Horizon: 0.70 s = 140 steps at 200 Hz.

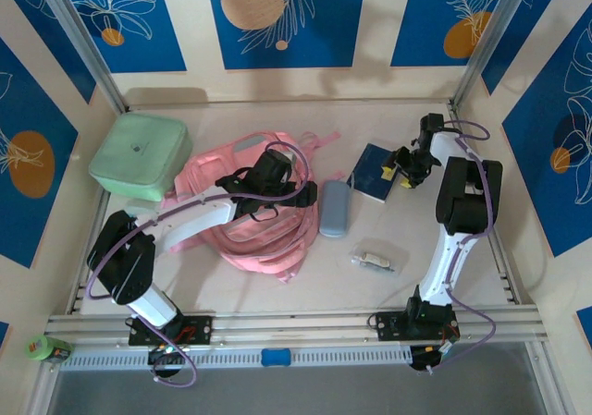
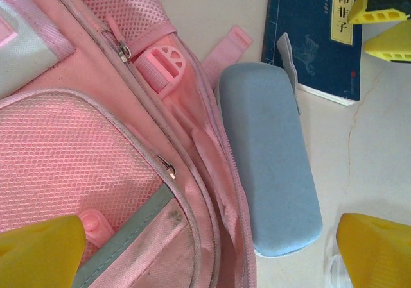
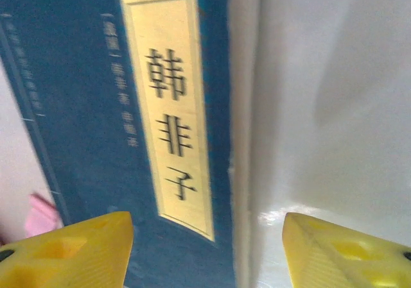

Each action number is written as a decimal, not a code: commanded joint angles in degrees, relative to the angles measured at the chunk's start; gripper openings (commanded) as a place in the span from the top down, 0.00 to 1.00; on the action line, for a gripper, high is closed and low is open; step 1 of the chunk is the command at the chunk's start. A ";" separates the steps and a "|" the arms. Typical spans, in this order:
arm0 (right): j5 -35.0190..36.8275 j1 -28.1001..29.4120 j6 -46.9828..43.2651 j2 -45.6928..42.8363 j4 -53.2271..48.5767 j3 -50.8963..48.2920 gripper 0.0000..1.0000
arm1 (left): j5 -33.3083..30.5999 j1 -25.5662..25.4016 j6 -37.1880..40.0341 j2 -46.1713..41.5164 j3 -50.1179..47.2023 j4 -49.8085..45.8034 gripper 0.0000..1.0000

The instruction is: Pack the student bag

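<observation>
Small clear packet (image 1: 377, 260) nearest on surface (image 1: 277, 290). Student bag (image 1: 257, 239) flat, mid-surface, left of centre. Left hand (image 2: 207, 254) over it, spread wide, holding nothing. Grey-blue pencil case (image 2: 270, 166) against bag's right edge. Blue book (image 3: 96, 140) beyond; right hand (image 3: 209, 253) spread, straddling book edge. Mint box (image 1: 141, 156) far left.

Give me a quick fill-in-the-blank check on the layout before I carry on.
1. The ___ lies between the bag and the book.
2. The right gripper, open, straddles an edge of the ___.
3. The left gripper's jaws stand ___.
Missing words: case; book; open.
</observation>
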 commanded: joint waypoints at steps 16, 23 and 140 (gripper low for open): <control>-5.09 2.63 1.53 4.18 -0.09 4.93 0.37 | -1.01 0.15 0.93 -0.08 0.02 -1.24 0.01; -3.74 3.54 1.10 5.49 -1.48 6.74 0.37 | -1.03 0.16 0.92 -0.07 0.11 -1.32 0.00; -2.27 11.82 0.04 14.74 -5.80 20.83 0.41 | -1.29 0.87 0.93 1.03 0.85 -1.42 0.01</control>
